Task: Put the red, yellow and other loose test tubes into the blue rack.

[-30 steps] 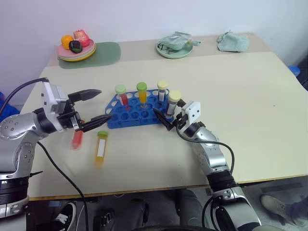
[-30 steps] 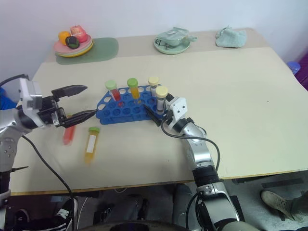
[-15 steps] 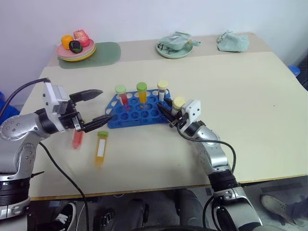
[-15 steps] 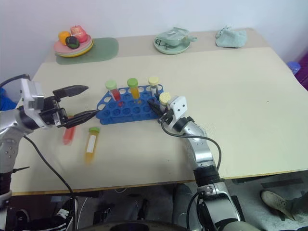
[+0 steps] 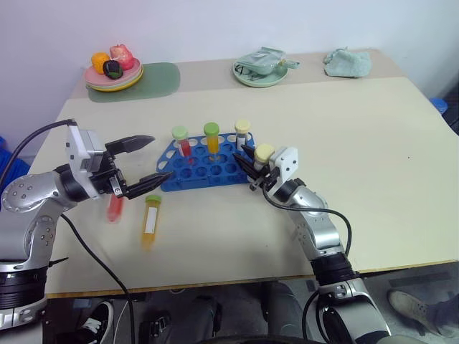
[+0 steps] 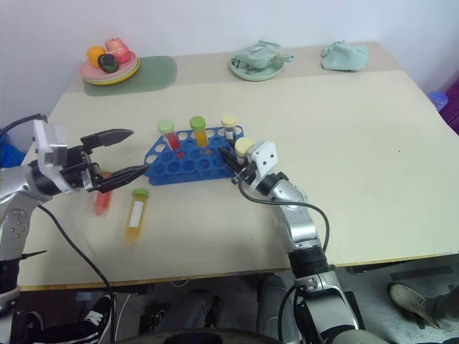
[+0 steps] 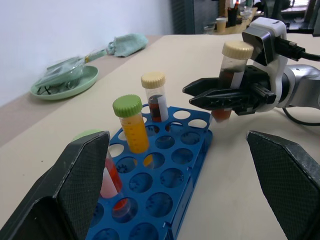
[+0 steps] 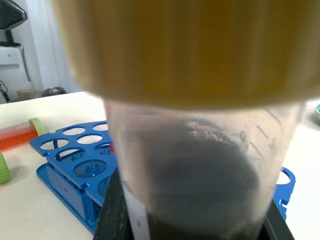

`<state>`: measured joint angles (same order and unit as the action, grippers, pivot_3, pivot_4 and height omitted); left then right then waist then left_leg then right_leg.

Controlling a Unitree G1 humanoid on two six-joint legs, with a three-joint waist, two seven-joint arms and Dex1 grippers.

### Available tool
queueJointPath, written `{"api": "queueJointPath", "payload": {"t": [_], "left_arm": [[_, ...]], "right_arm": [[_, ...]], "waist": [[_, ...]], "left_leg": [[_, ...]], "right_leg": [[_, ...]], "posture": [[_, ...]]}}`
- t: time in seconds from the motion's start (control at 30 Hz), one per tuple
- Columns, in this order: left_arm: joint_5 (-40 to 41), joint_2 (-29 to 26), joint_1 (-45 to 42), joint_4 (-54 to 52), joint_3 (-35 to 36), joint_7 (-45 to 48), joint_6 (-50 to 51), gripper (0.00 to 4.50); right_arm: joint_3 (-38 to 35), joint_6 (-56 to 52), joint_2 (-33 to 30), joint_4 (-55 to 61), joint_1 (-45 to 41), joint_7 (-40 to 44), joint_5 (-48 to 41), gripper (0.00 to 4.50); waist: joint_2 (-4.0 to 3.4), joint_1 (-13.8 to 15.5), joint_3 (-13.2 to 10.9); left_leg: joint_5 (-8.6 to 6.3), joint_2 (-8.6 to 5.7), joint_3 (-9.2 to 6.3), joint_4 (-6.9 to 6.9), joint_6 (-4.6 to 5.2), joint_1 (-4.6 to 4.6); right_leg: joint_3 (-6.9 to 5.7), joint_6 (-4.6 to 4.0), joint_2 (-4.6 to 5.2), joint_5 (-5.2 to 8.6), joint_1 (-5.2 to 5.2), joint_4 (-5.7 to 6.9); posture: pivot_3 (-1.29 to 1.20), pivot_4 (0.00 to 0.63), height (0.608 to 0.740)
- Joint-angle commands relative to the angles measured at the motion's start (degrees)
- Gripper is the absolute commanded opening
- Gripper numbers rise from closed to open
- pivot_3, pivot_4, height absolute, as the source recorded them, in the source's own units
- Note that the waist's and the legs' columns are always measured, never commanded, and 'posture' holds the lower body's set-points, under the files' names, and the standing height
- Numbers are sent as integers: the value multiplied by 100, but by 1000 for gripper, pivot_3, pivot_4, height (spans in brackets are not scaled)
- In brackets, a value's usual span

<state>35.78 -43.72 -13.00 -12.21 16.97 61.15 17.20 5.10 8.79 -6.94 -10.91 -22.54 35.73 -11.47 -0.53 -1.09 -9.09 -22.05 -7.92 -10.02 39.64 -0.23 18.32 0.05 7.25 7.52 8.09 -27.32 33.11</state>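
Left eye view: right gripper (image 5: 254, 170) clamps brown tube (image 5: 262, 159).

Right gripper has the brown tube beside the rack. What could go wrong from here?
The right gripper pinches the dark brown tube at mid-body beside the blue rack; it may tilt and miss a hole. It could also knock the standing cream-capped tube. The open left gripper hovers close.
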Motion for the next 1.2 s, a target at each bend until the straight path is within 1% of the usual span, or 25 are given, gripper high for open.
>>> {"api": "queueJointPath", "payload": {"t": [0.03,0.2,0.3,0.67,0.8,1.2], "left_arm": [[114,-1,0,-139,79,13,-31,4500],[128,24,-8,-116,74,24,-27,4500],[107,60,-21,-103,52,18,-54,4500],[87,155,41,-194,54,-56,-66,4500],[103,158,89,-252,71,-82,-65,4500],[90,203,72,-265,47,-133,-90,4500]], "right_arm": [[27,-69,-39,383,-103,-37,-4,645],[84,-461,-65,605,-372,-45,-48,645],[93,-565,-46,474,-565,-11,-51,645],[218,-16,-40,-765,-1038,556,88,645],[130,237,-102,-1194,-1252,696,123,645],[-20,438,-191,-1917,-1826,1022,40,645]], "waist": [[0,0,0],[0,0,0],[0,-2,0],[0,-10,0],[0,-12,0],[0,-10,0]], "left_leg": [[0,0,0,0,0,0],[0,0,0,0,0,0],[0,1,0,0,0,0],[0,1,2,-1,0,0],[0,3,2,-2,0,0],[0,4,3,0,0,-1]], "right_leg": [[0,0,0,0,0,0],[0,0,0,0,0,0],[0,0,0,0,-2,0],[0,0,0,0,-1,-2],[0,-1,-1,0,-2,-1],[0,-5,-2,-4,-1,-1]], "posture": [[0,150,740],[0,150,740],[0,150,740],[0,150,740],[0,150,740],[0,150,740]]}}
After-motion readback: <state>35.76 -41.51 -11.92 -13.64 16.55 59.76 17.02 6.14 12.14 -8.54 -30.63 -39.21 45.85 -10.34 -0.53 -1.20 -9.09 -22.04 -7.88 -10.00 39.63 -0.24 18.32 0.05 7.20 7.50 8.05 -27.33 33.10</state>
